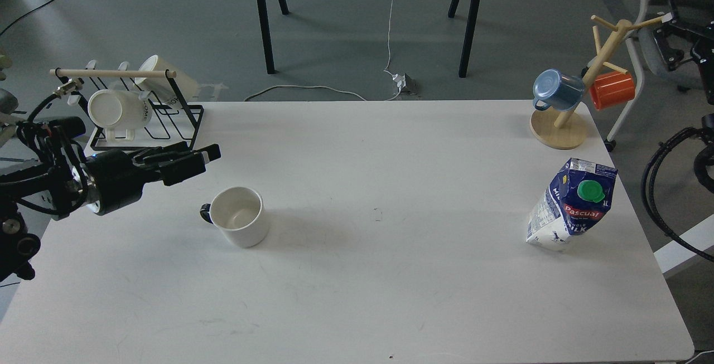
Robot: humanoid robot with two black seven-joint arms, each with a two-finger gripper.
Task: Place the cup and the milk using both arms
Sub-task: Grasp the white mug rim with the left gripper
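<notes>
Here the left gripper (209, 154) hangs above the white table (357, 297), up and left of the cup (240, 223), apart from it, fingers pressed together and empty; the cup stands upright at left-centre, handle leftward; the milk (572, 205) stands well apart near the right edge; the right gripper is out of view.

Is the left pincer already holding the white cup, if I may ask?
No, the left pincer hangs above and left of the cup, not touching it.
</notes>
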